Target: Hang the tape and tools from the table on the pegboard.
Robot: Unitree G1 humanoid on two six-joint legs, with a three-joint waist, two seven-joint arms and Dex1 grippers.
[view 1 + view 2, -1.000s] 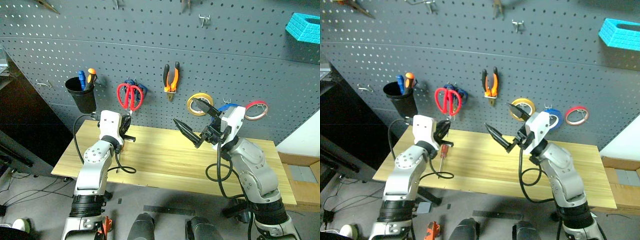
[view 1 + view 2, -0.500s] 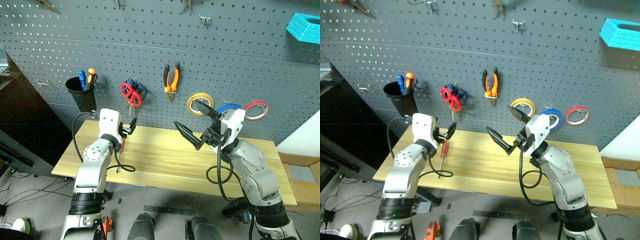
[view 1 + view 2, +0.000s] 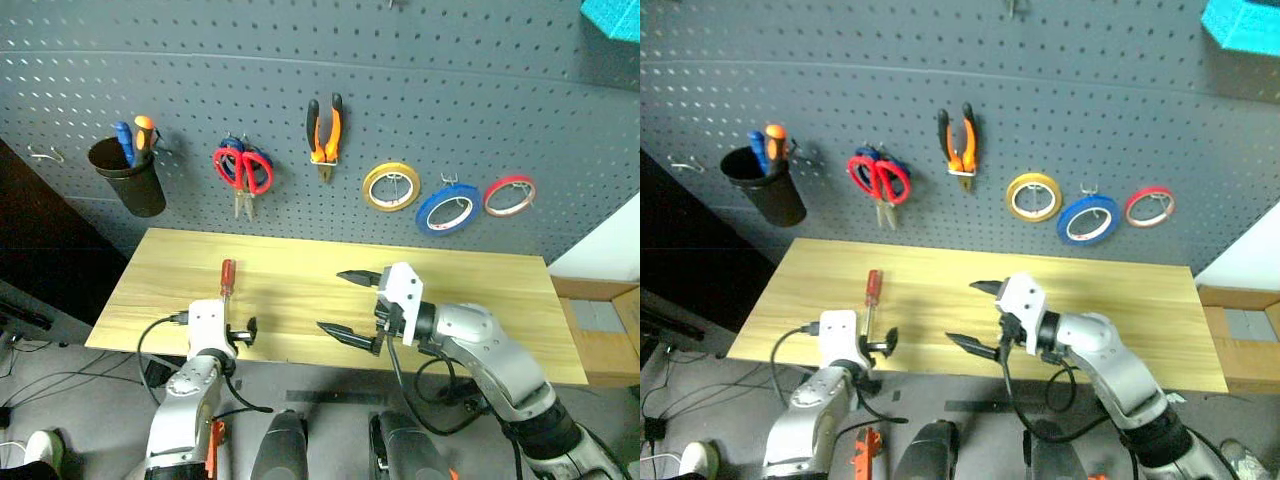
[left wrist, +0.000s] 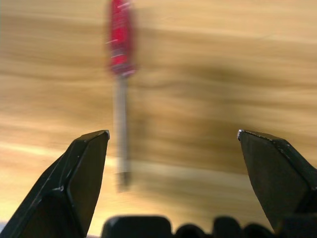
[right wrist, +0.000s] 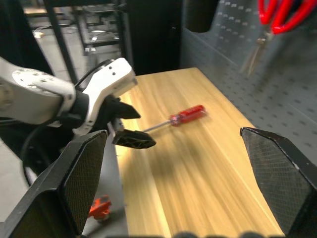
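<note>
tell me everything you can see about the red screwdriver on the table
The screwdriver is slim, with a glossy red handle and a thin silver shaft. It lies flat on the left part of the light wooden table, handle toward the pegboard, tip toward the near edge. Nothing grips it; the left gripper, jaws open, sits just short of its tip.

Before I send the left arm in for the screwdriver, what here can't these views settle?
- Screwdriver tip: smeared by motion blur in the left wrist view.
- Blue-handled scissors: mostly hidden behind the red scissors in the head views.
- Black cup contents: two handles stick out; the rest is hidden inside.
</note>
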